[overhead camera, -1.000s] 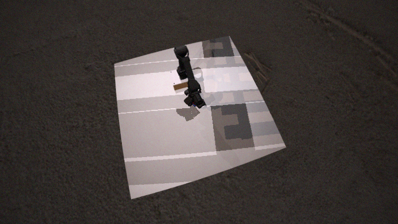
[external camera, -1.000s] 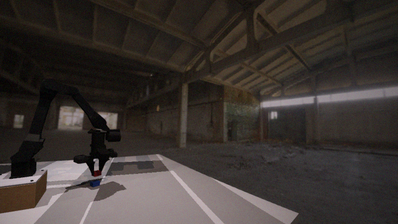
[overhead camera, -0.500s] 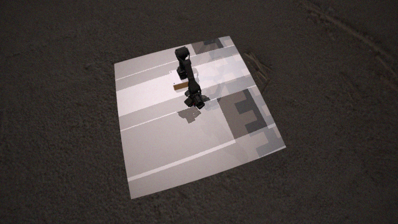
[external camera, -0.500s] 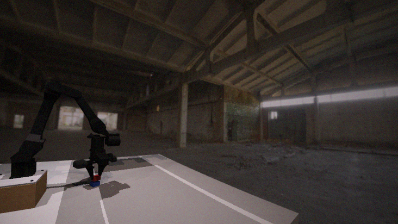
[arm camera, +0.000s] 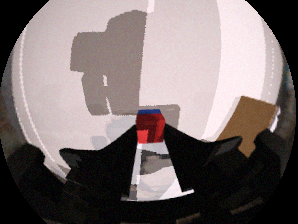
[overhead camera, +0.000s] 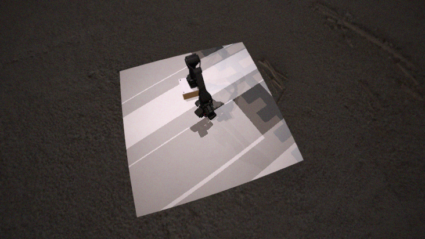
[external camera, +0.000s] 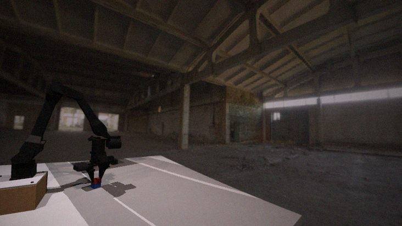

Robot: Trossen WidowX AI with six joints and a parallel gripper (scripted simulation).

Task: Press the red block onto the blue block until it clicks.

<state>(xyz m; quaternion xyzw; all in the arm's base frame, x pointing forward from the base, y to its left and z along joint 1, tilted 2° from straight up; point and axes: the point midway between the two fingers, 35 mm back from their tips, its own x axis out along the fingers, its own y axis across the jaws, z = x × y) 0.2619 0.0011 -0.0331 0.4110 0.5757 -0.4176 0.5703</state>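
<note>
- Evidently one pale surface; box and arm stand toward its upper edge in the top view.
- Gripper: points down, between the middle and that upper edge, well inside all corners. Fingers about a third open, clamped on red.
- Red: between the fingertips, directly over blue, apparently touching. Whether clicked: cannot tell.
- Blue: on the surface under red; a strip shows past red in the wrist view.
- Handling, judged: red light, stiff, not fragile; smooth faces might slip under pressing. Best hold: two opposite sides, centred, underside free.
- Pointing: red roughly upright, side faces against the fingers; near-cubic, no long axis discernible.
</note>
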